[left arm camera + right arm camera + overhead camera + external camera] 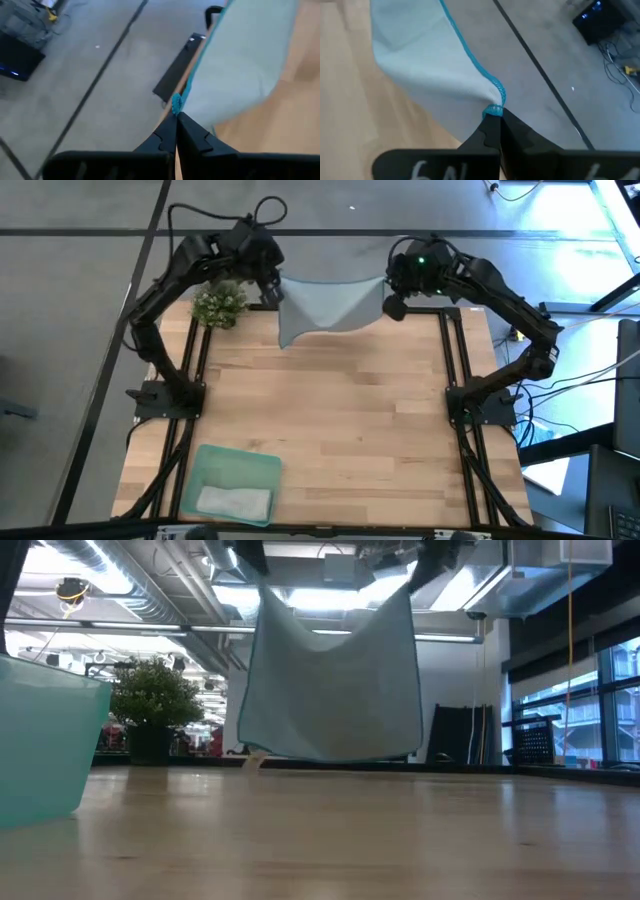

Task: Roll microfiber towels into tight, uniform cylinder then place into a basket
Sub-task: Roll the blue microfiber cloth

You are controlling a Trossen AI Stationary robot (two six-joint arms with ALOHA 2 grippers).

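A light blue microfiber towel with a bright blue stitched hem hangs spread between my two grippers over the table's far edge. In the low view the towel is a sagging sheet whose bottom edge ends close above the tabletop. My left gripper is shut on its left top corner and my right gripper on its right top corner. A pale grey towel lies flat in the mint-green basket at the near left. My left gripper pinches the towel's top corner at the blue hem between its two fingertips, slanting down toward the table's far side. The cloth hangs below the hold, and its top edge sags toward the other gripper. My right gripper pinches the opposite top corner at the hem between its two fingertips, also slanting down. The towel hangs from there, lifted off the table. The cloth bunches slightly at the corner.
A small potted plant stands at the table's far left corner, close to my left gripper. The basket fills the near left corner. The bare wooden tabletop lies between the black side rails.
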